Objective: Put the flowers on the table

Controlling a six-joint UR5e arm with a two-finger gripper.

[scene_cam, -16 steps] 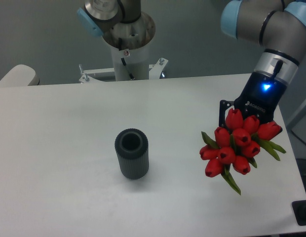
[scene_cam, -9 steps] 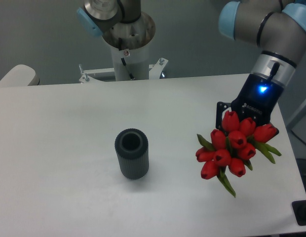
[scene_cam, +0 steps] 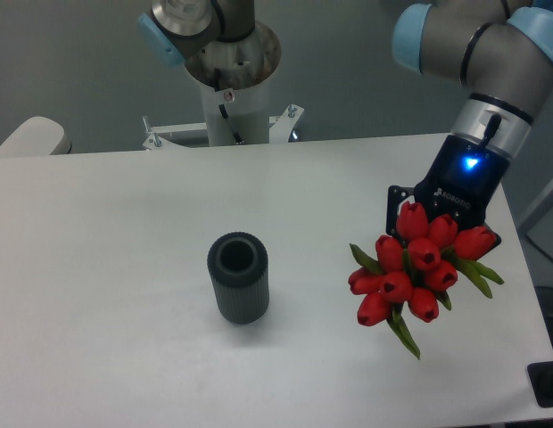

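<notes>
Vase: a dark grey ribbed cylinder vase [scene_cam: 237, 289] stands upright at mid-desk [scene_cam: 107, 250], unmoved.
Flowers: the bunch of red tulips [scene_cam: 414, 267] has been carried slightly leftward, still held above the white desk's right side.
End effector [scene_cam: 434, 217]: pinched on the hidden stems, it is judged; release not yet made.

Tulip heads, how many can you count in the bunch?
10 visible in the flowers, clustered below the gripper at the table's right side: three on top, three across the middle, four lower down. Others may be hidden behind.
</notes>
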